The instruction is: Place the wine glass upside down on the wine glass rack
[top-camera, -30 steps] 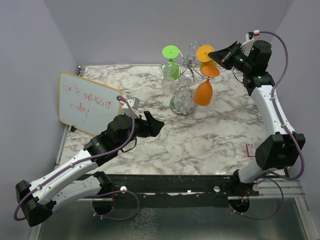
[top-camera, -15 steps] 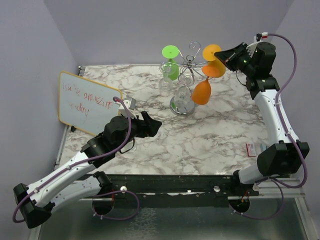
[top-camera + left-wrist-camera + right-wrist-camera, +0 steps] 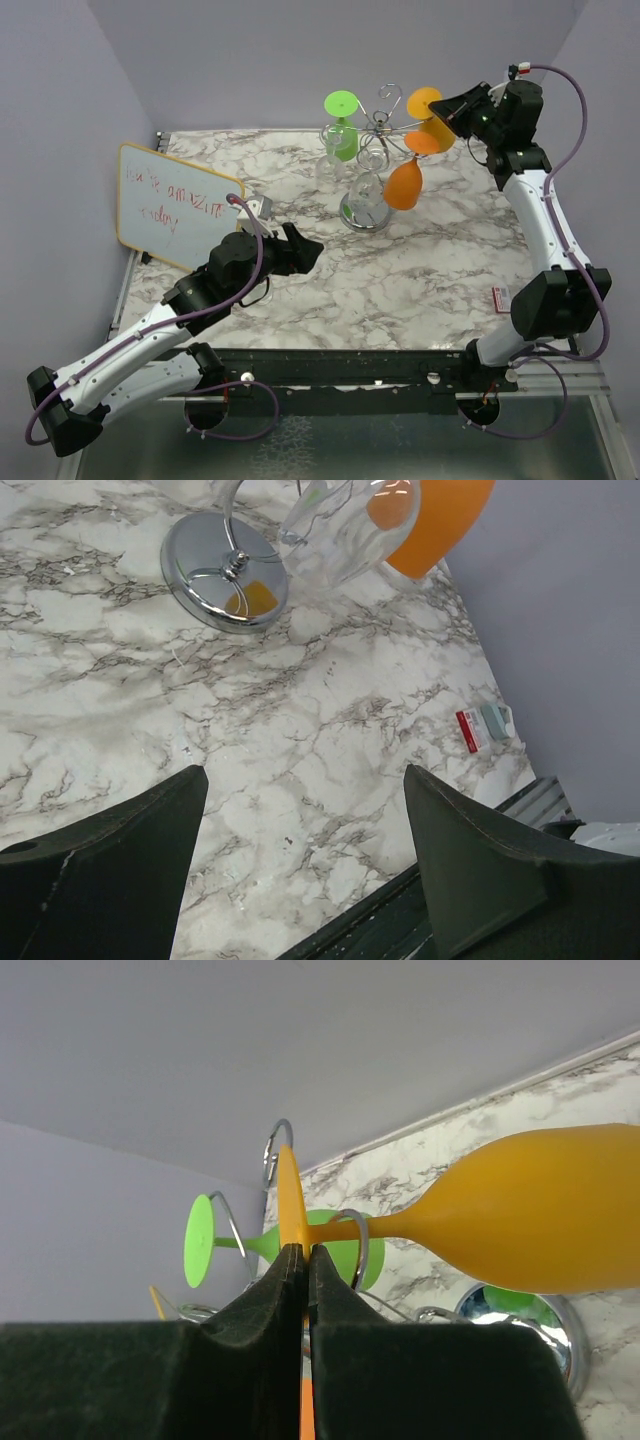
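glass (image 3: 530,1225) stem in rack (image 3: 195,555) loop: hanging step, it seems.
right gripper (image 3: 303,1252) pinches its foot, left gripper (image 3: 305,775) agape; next, release gently.

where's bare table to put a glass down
Free: the marble between the rack base, the left fingers and the red card. Crowded: around the rack, hung with glasses, and the left side by the whiteboard.

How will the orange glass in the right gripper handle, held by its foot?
The right gripper pinches only the thin foot of the orange glass, with the bowl far out sideways, so it may pivot or slip. Its smooth surface looks slippery. The opaque colour suggests plastic: probably light, not very fragile.
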You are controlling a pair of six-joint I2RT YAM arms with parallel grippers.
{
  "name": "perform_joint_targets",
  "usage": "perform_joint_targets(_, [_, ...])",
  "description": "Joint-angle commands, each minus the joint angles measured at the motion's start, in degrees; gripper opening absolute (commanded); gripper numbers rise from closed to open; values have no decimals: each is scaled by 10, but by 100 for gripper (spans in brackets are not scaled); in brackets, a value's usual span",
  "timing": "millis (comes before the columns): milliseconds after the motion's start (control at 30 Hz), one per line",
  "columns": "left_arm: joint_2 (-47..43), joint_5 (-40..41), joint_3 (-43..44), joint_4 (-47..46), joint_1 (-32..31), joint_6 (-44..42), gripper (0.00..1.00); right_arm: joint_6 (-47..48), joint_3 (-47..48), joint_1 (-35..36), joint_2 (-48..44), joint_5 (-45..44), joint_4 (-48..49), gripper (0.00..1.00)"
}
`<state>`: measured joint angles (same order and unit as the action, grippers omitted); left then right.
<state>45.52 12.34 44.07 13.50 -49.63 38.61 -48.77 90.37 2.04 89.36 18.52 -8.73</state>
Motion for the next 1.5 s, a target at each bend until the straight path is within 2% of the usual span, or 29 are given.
perform_joint_targets(0, [-2,12,-10,8,-2,0,81,21,20,-1,15,11,10,11])
perform_joint_targets(100, [0,7,-11,6,-2,1,81,26,21,-1,17,12,6,18])
perform_joint_targets(333, [-2,13,-13,7,-2,0,81,39,20,-2,5,5,-5,43])
perform_joint_targets(533, [-4,28,-10,24,-2,-17,81,58,6,-1,-18,-12,-23,56])
perform_joint_targets(767, [-12,53,27,96,-2,-65,90,73,-23,-1,-73,-40,-33,63])
perform_joint_targets(867, [-11,63,47,139,-2,-78,93,90,-47,-1,-113,-64,-38,63])
perform_joint_targets(967, [-12,80,58,182,-2,-81,96,116,-77,-1,-168,-89,-65,62])
perform_joint_targets(1167, [-10,147,70,277,-2,-49,98,143,-195,-1,-314,-139,-89,62])
perform_joint_targets(1233, [-10,150,63,289,-2,-37,96,147,-226,-1,-361,-153,-115,62])
perform_joint_targets(1400, [17,138,48,296,-2,-16,71,133,-304,-1,-446,-165,-176,61])
perform_joint_targets(1467, [35,145,43,297,-2,-6,65,127,-336,-1,-474,-157,-189,60])
